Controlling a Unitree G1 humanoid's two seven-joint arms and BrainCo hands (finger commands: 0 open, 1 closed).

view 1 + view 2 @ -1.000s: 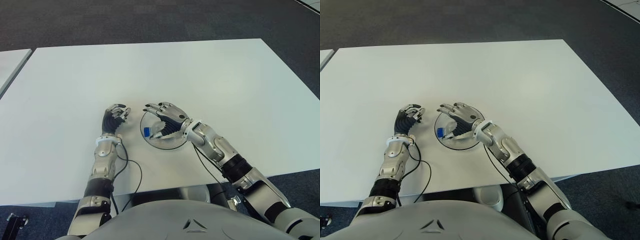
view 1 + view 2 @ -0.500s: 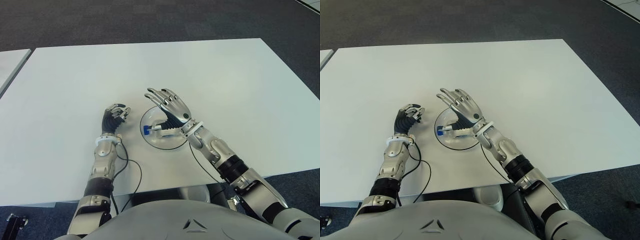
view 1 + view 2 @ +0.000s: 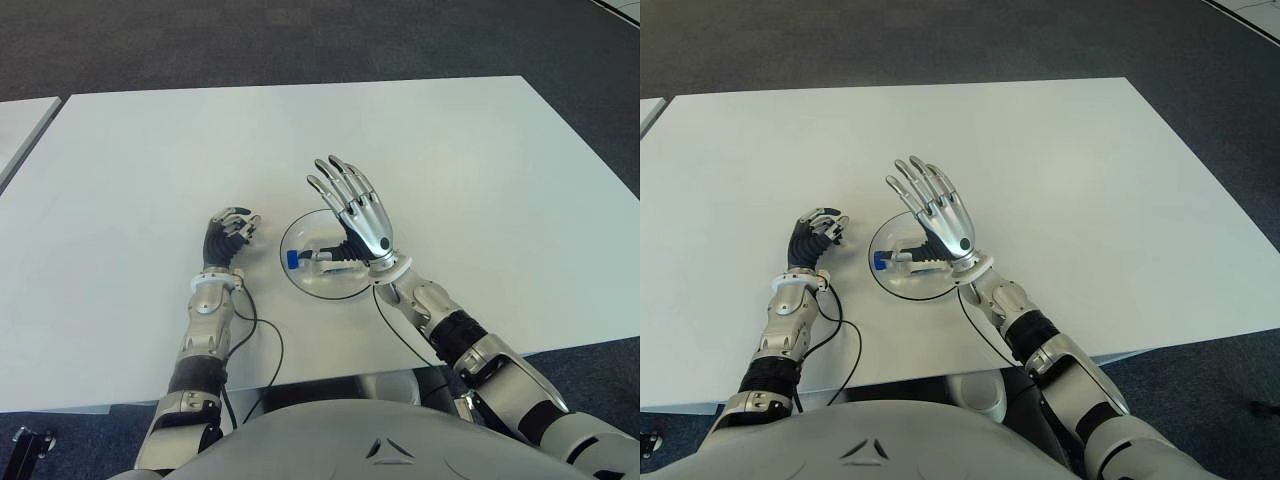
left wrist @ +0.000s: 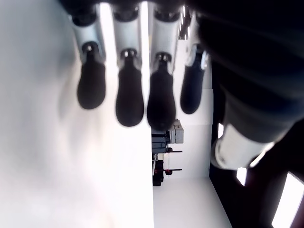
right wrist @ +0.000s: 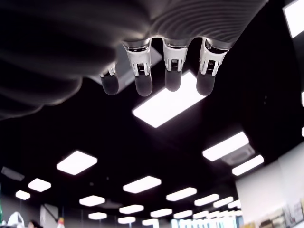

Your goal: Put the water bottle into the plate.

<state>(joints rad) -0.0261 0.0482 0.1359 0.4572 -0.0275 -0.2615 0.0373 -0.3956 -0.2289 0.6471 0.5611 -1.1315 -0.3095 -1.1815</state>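
We see small clear plastic water bottle with blue cap (image 3: pixel 308 259) lying on its side inside round transparent plate (image 3: pixel 300 283) on white bench (image 3: pixel 480 180). Right hand (image 3: pixel 356 212) raised above plate — fingers spread, holding nothing. Left hand (image 3: pixel 229 231) just left of plate — fingers curled, empty.

Bottle lying in the plate

The water bottle (image 3: pixel 312 258) is lying in the plate (image 3: pixel 300 281), near the table's (image 3: pixel 480 160) front edge, under the open right hand (image 3: pixel 358 213).
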